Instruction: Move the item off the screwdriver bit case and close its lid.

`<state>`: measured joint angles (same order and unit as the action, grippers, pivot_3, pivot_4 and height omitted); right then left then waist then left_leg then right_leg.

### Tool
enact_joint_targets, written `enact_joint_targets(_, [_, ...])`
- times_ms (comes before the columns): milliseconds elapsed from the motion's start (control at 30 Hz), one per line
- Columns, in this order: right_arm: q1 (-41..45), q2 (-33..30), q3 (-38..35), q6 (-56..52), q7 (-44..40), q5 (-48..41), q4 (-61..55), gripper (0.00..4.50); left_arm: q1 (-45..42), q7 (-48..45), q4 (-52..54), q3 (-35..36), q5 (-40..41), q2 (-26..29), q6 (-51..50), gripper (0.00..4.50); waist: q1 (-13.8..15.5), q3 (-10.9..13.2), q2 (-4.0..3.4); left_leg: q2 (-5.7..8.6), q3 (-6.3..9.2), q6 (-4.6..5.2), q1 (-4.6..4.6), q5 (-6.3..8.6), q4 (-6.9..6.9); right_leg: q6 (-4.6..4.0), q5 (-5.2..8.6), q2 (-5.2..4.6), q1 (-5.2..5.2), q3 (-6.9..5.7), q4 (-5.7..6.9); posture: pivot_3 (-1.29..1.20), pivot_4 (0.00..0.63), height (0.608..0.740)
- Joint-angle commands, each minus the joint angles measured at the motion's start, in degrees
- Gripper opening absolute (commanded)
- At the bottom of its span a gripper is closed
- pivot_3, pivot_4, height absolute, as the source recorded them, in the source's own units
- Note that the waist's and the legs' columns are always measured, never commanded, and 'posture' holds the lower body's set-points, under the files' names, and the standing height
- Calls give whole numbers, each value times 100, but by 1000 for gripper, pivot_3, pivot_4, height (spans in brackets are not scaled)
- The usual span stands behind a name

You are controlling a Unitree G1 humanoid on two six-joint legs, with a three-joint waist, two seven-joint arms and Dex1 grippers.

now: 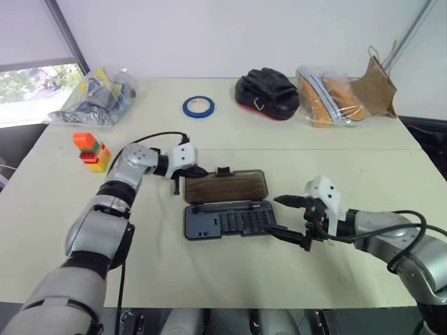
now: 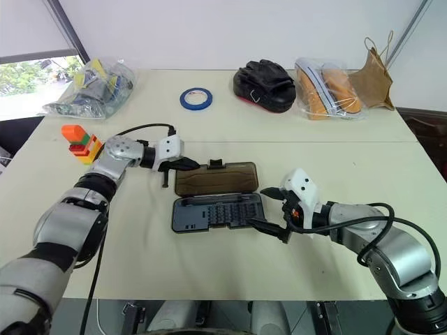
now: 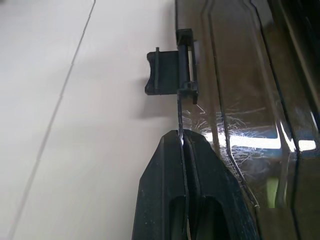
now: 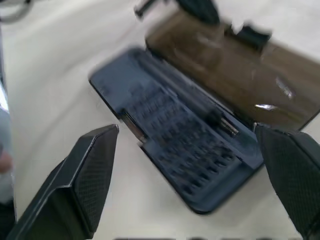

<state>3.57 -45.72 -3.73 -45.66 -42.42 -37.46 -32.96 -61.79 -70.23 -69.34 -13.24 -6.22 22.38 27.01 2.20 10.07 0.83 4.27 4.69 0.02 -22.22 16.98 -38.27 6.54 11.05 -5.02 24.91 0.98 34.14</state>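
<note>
- Left wrist view puts us right at the action: the left gripper (image 3: 186, 145) has its fingers pressed together, tips at the lid's (image 1: 225, 185) thin outer edge, just short of the small black latch (image 3: 167, 73). Whether that edge is pinched between them I cannot tell.
- The screwdriver bit case (image 1: 227, 204) lies open and flat, its long axis running from the left fingertips across toward the right gripper (image 1: 286, 220), lid on the far side of the bit tray (image 1: 229, 218) and the hinge between the halves.
- Right fingers stand wide apart, empty, bracketing the tray's near corner without touching.
- The item (image 1: 91, 151) stands upright, well behind the left fingers, off the case.
- Handling, as I judge it: the lid looks light, stiff and glossy, so slippery. Take it at the outer edge near the latch and swing it over the hinge; the light case may skid unless the tray is steadied.
</note>
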Motion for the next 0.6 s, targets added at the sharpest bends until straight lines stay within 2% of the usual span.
enact_joint_targets(33, [-152, -100, -332, 154, -24, 50, -85, 4500, -183, 93, -117, 56, -70, -228, 251, 41, -1, 0, 0, 0, 0, 0, 0, 0, 0, 0, 0, 0, 0, 0, 0, 0, 150, 740])
enact_joint_targets(267, [-284, -143, -462, 193, -48, 146, -97, 4500, -173, 331, -250, 65, -245, -334, 319, 41, -5, 0, 1, -2, 1, 0, 0, 0, -3, 4, -2, 3, -1, 0, 2, 0, 150, 740])
enact_joint_targets(300, [-267, -130, -439, 192, -45, 156, -94, 4500, -165, 504, -273, 44, -324, -309, 365, 290, -4, 1, 1, -2, 1, 0, 0, 0, -4, 4, -2, 3, -1, 0, 2, 0, 150, 740])
enact_joint_targets(400, [-214, -102, -384, 201, -52, 175, -66, 4500, -163, 780, -303, 53, -438, -271, 491, 1334, -3, 1, 2, -1, 1, 0, 0, 0, -4, 5, -2, 3, -1, 0, 2, 0, 150, 740])
enact_joint_targets(533, [-149, -169, -188, 244, -164, 319, 5, 4500, -212, 964, -245, 278, -273, -271, 741, 3445, -8, 1, 2, -2, 1, 0, 0, 0, -4, 5, -3, 3, -1, 0, 3, 0, 150, 740])
enact_joint_targets(600, [-133, -201, -63, 289, -239, 425, 61, 4500, -296, 766, -194, 559, 39, -263, 563, 4474, -12, 1, 2, -2, 1, 0, 1, 0, -4, 5, -2, 3, 0, 0, 3, 0, 150, 740])
